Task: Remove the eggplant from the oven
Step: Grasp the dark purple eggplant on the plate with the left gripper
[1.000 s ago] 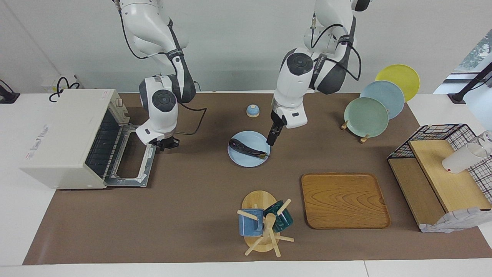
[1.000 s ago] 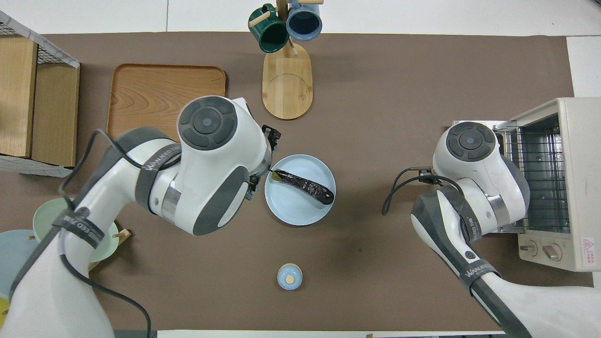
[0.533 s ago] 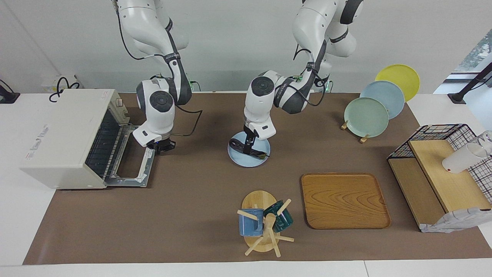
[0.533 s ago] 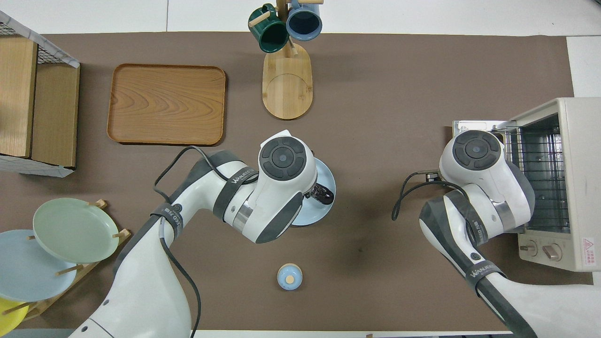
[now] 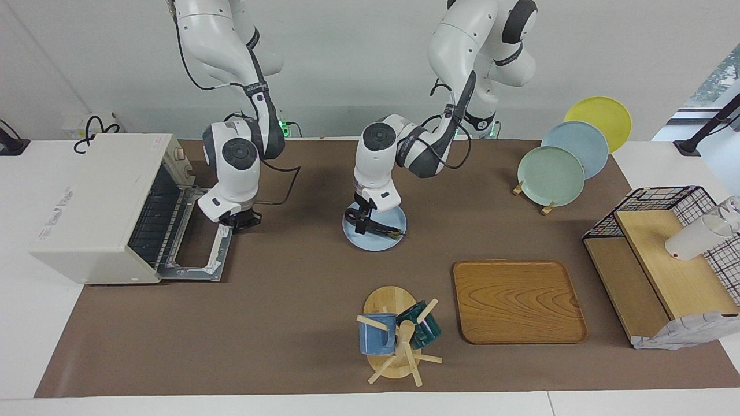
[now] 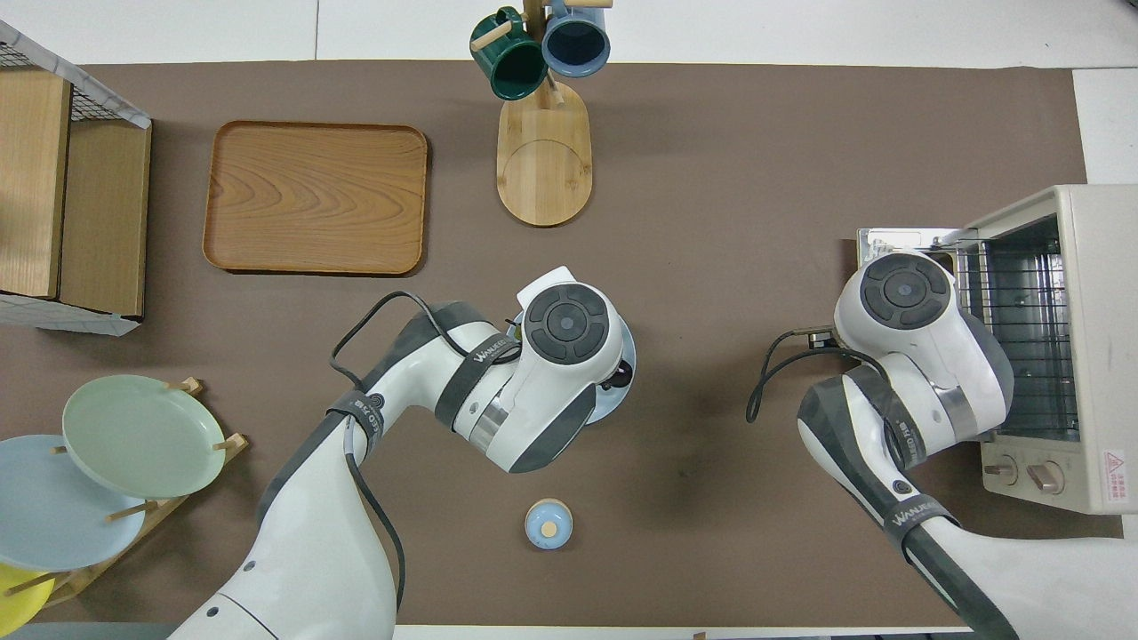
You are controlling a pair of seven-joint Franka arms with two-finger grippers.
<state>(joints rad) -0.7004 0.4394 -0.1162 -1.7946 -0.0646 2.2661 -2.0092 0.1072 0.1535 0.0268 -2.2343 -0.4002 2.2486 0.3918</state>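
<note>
Facing view, read from the right arm's end of the surface to the left arm's end.

The oven stands at the right arm's end. Its door is folded down flat on the surface, and the wire rack shows inside. The right tool hangs low over the door's outer edge, away from the oven. How far it is open cannot be told, and nothing shows in it.

Near the middle of the surface, well apart from the oven, lies a pale blue plate. The eggplant lies on this plate, outside the oven. The left tool is down on the plate at the eggplant's end toward the right arm. The wrist hides the contact from above, so it cannot be told whether the tool is open or closed on the eggplant.

A small blue dome sits nearer to the robots than the plate. A mug stand and a wooden tray lie farther from the robots. A rack of plates and a wire shelf occupy the left arm's end.
</note>
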